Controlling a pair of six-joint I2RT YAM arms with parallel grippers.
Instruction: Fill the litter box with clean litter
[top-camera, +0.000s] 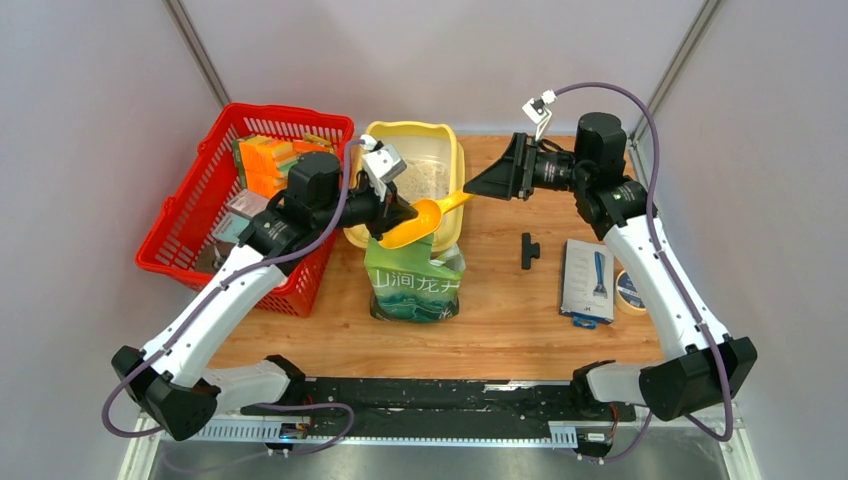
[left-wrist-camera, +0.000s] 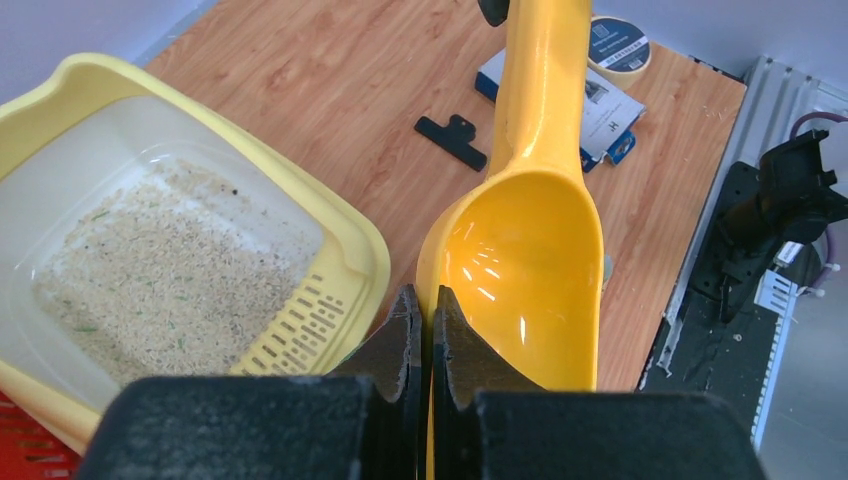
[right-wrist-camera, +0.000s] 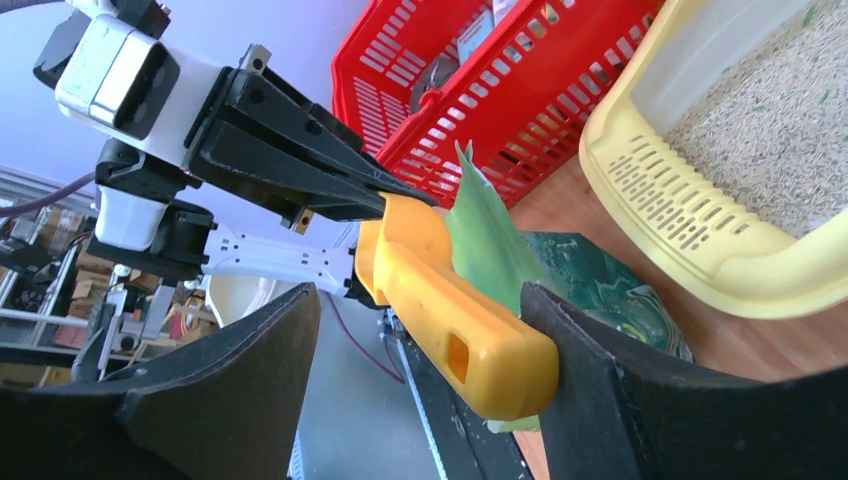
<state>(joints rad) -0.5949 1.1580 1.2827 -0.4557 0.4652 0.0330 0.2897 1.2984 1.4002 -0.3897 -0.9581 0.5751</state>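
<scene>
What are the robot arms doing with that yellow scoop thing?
The left gripper is pinching the rim of the yellow scoop, which is empty, and holds it by the top of the green pouch. The right gripper is open, with the scoop's handle between its fingers but not gripped. The litter box beside them has some litter in it.

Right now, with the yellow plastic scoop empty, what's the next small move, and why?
Probably close the right gripper on the yellow plastic scoop's handle: its open fingers flank the handle end, while the left gripper only pinches the bowl's rim, a weak hold for digging into the green printed pouch.
</scene>
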